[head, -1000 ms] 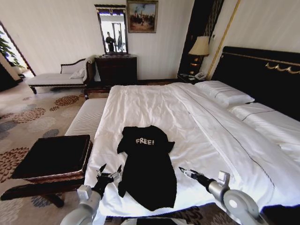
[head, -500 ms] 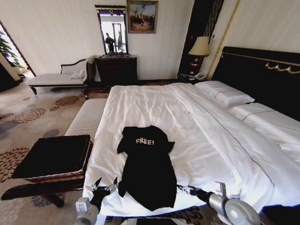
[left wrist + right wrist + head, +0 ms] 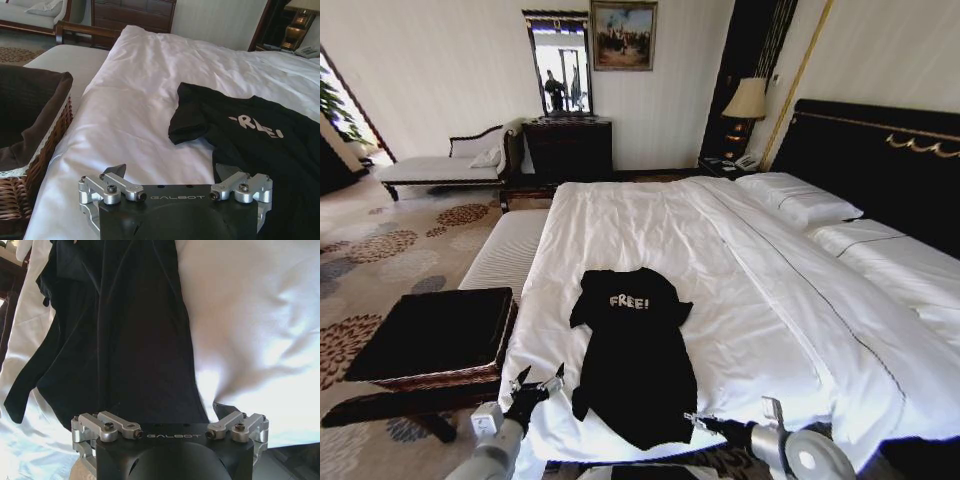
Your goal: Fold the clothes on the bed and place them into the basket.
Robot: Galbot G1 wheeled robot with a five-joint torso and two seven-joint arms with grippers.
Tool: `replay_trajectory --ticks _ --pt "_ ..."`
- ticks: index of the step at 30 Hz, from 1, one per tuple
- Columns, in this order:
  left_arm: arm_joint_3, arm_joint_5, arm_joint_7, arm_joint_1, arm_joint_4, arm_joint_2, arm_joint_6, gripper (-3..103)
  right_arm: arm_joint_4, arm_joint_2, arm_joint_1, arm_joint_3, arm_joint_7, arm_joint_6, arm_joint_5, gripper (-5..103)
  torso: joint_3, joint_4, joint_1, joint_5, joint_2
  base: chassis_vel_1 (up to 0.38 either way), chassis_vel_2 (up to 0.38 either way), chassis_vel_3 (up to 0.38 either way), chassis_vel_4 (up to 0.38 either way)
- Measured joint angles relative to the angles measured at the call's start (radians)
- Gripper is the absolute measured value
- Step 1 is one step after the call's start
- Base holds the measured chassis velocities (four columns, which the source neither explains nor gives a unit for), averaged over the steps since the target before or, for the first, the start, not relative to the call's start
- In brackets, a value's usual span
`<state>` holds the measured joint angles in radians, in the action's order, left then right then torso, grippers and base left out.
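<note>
The black short-sleeved "FREE!" T-shirt lay unfolded near the white bed's foot edge, the brown wicker basket beside it unfilled; left gripper hovered and right gripper was down at the bed, both open-jawed, holding nothing.

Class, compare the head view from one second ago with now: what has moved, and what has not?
Both grippers drew back toward the robot, still at the bed: left gripper beside the T-shirt, right gripper at its hem. Jaws open, holding nothing. The T-shirt and basket are unchanged.
</note>
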<state>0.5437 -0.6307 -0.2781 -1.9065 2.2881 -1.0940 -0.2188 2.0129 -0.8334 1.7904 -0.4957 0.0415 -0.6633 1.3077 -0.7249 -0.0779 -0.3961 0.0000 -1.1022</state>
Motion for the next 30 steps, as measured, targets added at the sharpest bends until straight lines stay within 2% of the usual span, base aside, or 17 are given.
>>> replay_trajectory --ticks 2,3,4,7,10,13,14,16,18,19,20,22,23,26,27,28,30 --pt "0.000 -0.001 0.000 -0.002 0.000 -0.001 -0.001 100 0.003 -0.002 -0.002 0.006 0.002 -0.001 -0.001 102 0.000 0.0000 0.000 -0.0001 0.000 0.000 0.000 0.000 0.000" --pt "-0.002 -0.001 0.000 -0.003 0.000 -0.005 -0.002 100 0.003 -0.005 -0.007 0.014 0.003 -0.001 -0.003 98 0.000 0.0000 0.000 -0.0001 0.000 0.000 0.000 0.000 0.000" --pt "-0.002 -0.001 0.000 -0.003 0.000 -0.005 -0.002 100 0.003 -0.005 -0.007 0.014 0.003 -0.001 -0.003 98 0.000 0.0000 0.000 -0.0001 0.000 0.000 0.000 0.000 0.000" --pt "-0.016 -0.006 -0.001 -0.004 0.000 -0.010 -0.008 100 0.001 -0.010 -0.018 0.022 0.003 -0.001 -0.002 83 0.000 0.0000 0.000 -0.0001 0.000 0.000 0.000 0.000 0.000" --pt "-0.035 -0.020 -0.001 -0.004 0.005 -0.012 -0.021 100 0.000 -0.013 -0.029 0.028 0.003 0.000 0.000 78 0.000 0.0000 0.000 -0.0001 0.000 0.000 0.000 0.000 0.000" --pt "-0.058 -0.031 0.013 -0.012 0.016 0.000 -0.039 100 0.000 -0.017 -0.042 0.036 -0.001 0.000 0.004 61 0.000 0.0000 0.000 -0.0001 0.000 0.000 0.000 0.000 0.000" --pt "-0.058 -0.031 0.013 -0.012 0.016 0.000 -0.039 100 0.000 -0.017 -0.042 0.036 -0.001 0.000 0.004 61 0.000 0.0000 0.000 -0.0001 0.000 0.000 0.000 0.000 0.000" --pt "-0.066 -0.028 0.033 -0.029 0.023 0.022 -0.047 100 -0.003 -0.020 -0.049 0.042 -0.009 0.001 0.006 50 0.000 0.0000 0.000 -0.0001 0.000 0.000 0.000 0.000 0.000" --pt "-0.069 -0.023 0.045 -0.041 0.030 0.036 -0.050 100 -0.005 -0.021 -0.052 0.045 -0.012 0.001 0.006 50 0.000 0.0000 0.000 -0.0002 0.000 0.000 0.000 0.000 0.000" --pt "-0.077 0.000 0.066 -0.069 0.044 0.068 -0.052 100 -0.008 -0.021 -0.056 0.048 -0.015 0.001 0.007 39 0.000 0.0000 0.000 -0.0001 0.000 0.000 0.000 0.000 0.000" --pt "-0.078 0.005 0.069 -0.074 0.047 0.073 -0.052 100 -0.008 -0.021 -0.056 0.049 -0.015 0.001 0.007 39 0.000 0.0000 0.000 0.0000 0.000 0.000 0.000 0.000 0.000" --pt "-0.088 0.055 0.080 -0.101 0.057 0.102 -0.052 100 -0.009 -0.024 -0.060 0.052 -0.018 0.001 0.007 28 0.000 0.0001 0.000 0.0000 0.000 0.000 0.000 0.000 0.000" --pt "-0.088 0.055 0.080 -0.101 0.057 0.102 -0.052 100 -0.009 -0.024 -0.060 0.052 -0.018 0.001 0.007 28 0.000 0.0001 0.000 0.0000 0.000 0.000 0.000 0.000 0.000" --pt "-0.107 0.107 0.095 -0.129 0.071 0.137 -0.052 103 -0.005 -0.028 -0.059 0.052 -0.025 0.001 0.006 12 0.000 -0.0001 0.000 -0.0001 0.000 0.000 0.000 0.000 0.000" --pt "-0.107 0.107 0.095 -0.129 0.071 0.137 -0.052 103 -0.005 -0.028 -0.059 0.052 -0.025 0.001 0.006 12 0.000 -0.0001 0.000 -0.0001 0.000 0.000 0.000 0.000 0.000" --pt "-0.112 0.118 0.099 -0.136 0.074 0.146 -0.053 101 -0.004 -0.028 -0.057 0.051 -0.026 0.001 0.006 12 0.000 0.0000 0.000 -0.0001 0.000 0.000 0.000 0.000 0.000" --pt "-0.121 0.135 0.106 -0.149 0.074 0.160 -0.054 98 -0.002 -0.028 -0.055 0.047 -0.027 0.001 0.006 3 0.000 0.0000 0.000 0.0000 0.000 0.000 0.000 0.000 0.000"
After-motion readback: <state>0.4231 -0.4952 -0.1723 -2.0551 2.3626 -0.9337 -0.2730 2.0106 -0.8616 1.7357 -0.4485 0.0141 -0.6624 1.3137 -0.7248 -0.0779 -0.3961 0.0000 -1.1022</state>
